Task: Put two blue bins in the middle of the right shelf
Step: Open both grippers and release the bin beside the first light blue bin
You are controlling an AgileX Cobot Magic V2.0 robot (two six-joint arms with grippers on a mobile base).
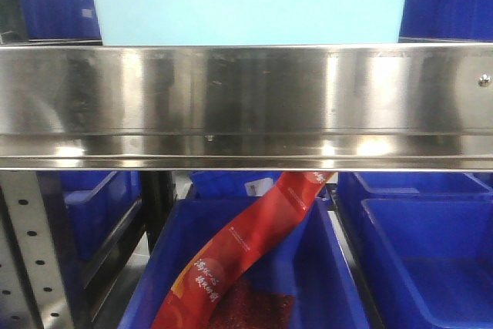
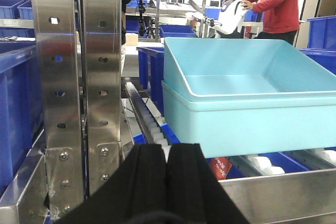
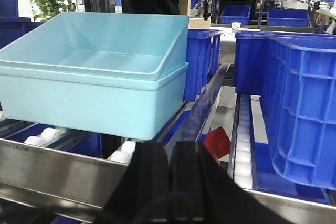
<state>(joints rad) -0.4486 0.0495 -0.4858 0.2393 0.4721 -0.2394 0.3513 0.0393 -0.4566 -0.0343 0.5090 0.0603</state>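
The two blue bins (image 2: pixel 247 114) sit nested, one inside the other, on the roller tracks of the right shelf middle (image 1: pixel 246 105). The inner bin (image 3: pixel 105 45) is not seated flat: it tilts, with one end riding higher than the outer bin's rim. In the front view the pale tub stands just behind the broad shiny front rail, near the middle of the shelf's front edge.

The left pincer (image 2: pixel 167 182) hangs in front of the shelf's front rail, near its left end beside the perforated upright (image 2: pixel 56 77). Its black fingers are pressed together with nothing between them, apart from the bins. The right pincer (image 3: pixel 169 182) sits likewise before the front rail, just right of the bins' near corner; its fingers are closed to a thin slit and empty.

Dark blue bins (image 3: pixel 299 93) stand on the shelf to the right of the pale pair, and more fill the tier below (image 1: pixel 431 260). A red packet strip (image 1: pixel 246 252) lies slanting across one lower bin. A person in a red top (image 2: pixel 275 6) stands in the far background of the left wrist view.
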